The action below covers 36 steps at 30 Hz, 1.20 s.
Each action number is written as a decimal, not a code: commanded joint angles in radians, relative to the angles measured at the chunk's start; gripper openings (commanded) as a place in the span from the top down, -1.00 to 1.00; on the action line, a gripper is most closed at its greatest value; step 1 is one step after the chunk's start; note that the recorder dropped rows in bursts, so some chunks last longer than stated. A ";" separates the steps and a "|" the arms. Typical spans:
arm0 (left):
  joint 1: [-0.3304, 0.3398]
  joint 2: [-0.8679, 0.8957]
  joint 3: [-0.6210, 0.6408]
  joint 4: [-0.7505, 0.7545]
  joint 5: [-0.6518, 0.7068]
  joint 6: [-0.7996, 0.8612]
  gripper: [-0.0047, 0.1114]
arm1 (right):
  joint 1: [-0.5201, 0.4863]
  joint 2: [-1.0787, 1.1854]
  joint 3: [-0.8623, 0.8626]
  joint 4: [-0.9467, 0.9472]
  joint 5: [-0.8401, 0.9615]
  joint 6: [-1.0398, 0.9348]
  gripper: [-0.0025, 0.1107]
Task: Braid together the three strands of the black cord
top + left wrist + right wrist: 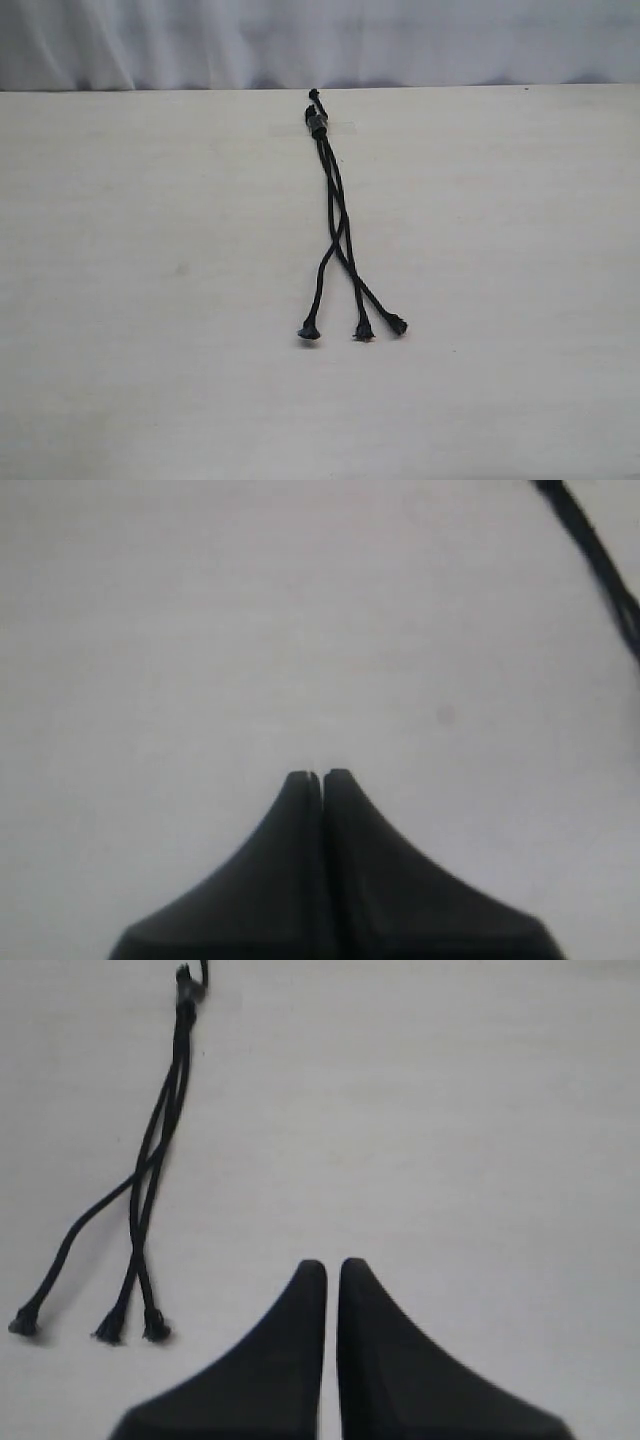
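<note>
The black cord (331, 195) lies flat on the table, its bound, knotted end (317, 120) near the far edge. The three strands cross about midway, then fan out toward the near side. They end in frayed knobs: left (310, 330), middle (363, 331), right (398, 325). Neither gripper shows in the exterior view. In the left wrist view my left gripper (320, 774) is shut and empty over bare table, with a piece of cord (600, 560) off at a corner. My right gripper (332, 1263) is shut with a hairline gap, holding nothing, and the cord (160, 1150) lies well off to its side.
The pale wooden table (150, 300) spreads wide on both sides of the cord. A white draped curtain (200, 40) hangs behind its far edge. A strip of clear tape (345, 127) appears to cross the bound end.
</note>
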 commanded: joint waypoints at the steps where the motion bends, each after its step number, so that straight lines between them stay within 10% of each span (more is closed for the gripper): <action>1: 0.001 -0.150 0.008 0.020 -0.053 0.003 0.92 | 0.002 -0.098 0.051 -0.004 -0.066 0.002 0.88; 23: 0.001 -0.255 0.008 0.021 -0.053 0.003 0.92 | -0.053 -0.341 0.074 0.016 -0.077 0.002 0.88; 36: 0.001 -0.255 0.008 0.023 -0.053 0.003 0.92 | -0.097 -0.673 0.399 0.016 -0.173 0.002 0.88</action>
